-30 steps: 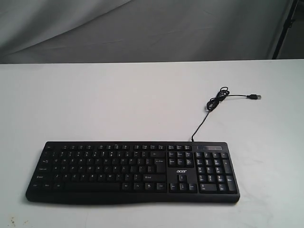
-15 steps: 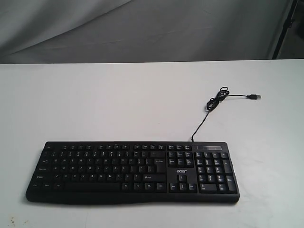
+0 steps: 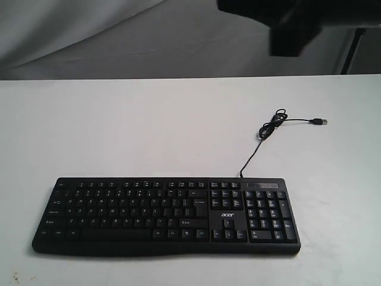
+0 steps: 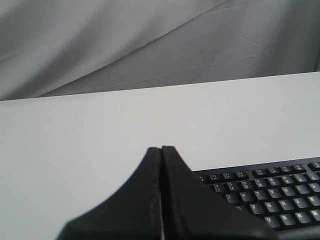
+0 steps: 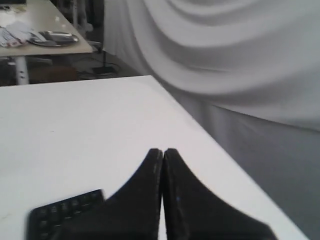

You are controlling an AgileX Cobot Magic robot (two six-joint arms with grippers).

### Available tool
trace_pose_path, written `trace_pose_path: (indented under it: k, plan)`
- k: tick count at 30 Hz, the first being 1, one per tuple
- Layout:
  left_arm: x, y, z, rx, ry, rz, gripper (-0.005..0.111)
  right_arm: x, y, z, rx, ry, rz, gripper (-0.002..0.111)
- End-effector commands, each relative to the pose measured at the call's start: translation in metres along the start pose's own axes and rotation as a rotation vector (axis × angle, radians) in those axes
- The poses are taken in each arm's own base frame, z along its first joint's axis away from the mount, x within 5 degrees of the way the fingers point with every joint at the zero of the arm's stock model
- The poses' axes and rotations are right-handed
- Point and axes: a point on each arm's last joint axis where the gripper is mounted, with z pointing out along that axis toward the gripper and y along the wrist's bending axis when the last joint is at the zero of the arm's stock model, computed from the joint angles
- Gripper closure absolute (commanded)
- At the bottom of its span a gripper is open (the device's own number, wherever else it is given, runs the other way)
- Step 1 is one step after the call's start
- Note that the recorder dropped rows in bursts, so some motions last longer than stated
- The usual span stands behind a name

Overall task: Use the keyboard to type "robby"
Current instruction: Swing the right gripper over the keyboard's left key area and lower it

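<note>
— Along the near edge of the worktop (image 3: pixel 149 131) the keyboard (image 3: pixel 166 215) lay flat, square to the exterior camera, number pad to the right. Its USB cable (image 3: pixel 262 136) trailed back in a loose curl, plug (image 3: pixel 322 121) unconnected.

— Hands?

— Noted the left hand (image 4: pixel 161 167) with fingers pressed together on nothing, key rows showing just beside it. Same for the right hand (image 5: pixel 163 167): together, empty, one keyboard corner in its view. Neither touched a key. Also a dark blurred mass (image 3: pixel 297 24) across the top of the exterior view, probably an arm; could not tell which.

— So no letter struck yet, by my reading. Hazards?

— Legends were too small to read from outside, so finding "r" would rest on counting rows. The joined tip looked broad against one keycap, and an off-centre descent could catch a neighbour. The double "b" would need a clean lift between strokes. Nothing pinned the keyboard, so a slanted push might slide it.
</note>
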Motion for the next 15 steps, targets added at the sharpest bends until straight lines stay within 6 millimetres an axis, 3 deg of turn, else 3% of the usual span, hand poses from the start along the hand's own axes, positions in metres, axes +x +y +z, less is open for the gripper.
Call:
trace_pose_path:
  k: [1, 5, 12, 15]
  plan:
    - [0.001, 0.0, 0.0, 0.005, -0.005, 0.003, 0.107, -0.007, -0.001, 0.027, 0.331, 0.04, -0.154, 0.108]
    - [0.001, 0.0, 0.0, 0.005, -0.005, 0.003, 0.107, -0.014, 0.012, 0.036, 0.544, 0.065, -0.216, 0.108]
    - [0.001, 0.0, 0.0, 0.005, -0.005, 0.003, 0.107, -0.008, 0.038, 0.049, 0.435, 0.125, -0.071, 0.108]
    - [0.001, 0.0, 0.0, 0.005, -0.005, 0.003, 0.107, 0.002, 0.039, 0.055, 0.412, 0.209, -0.124, 0.108]
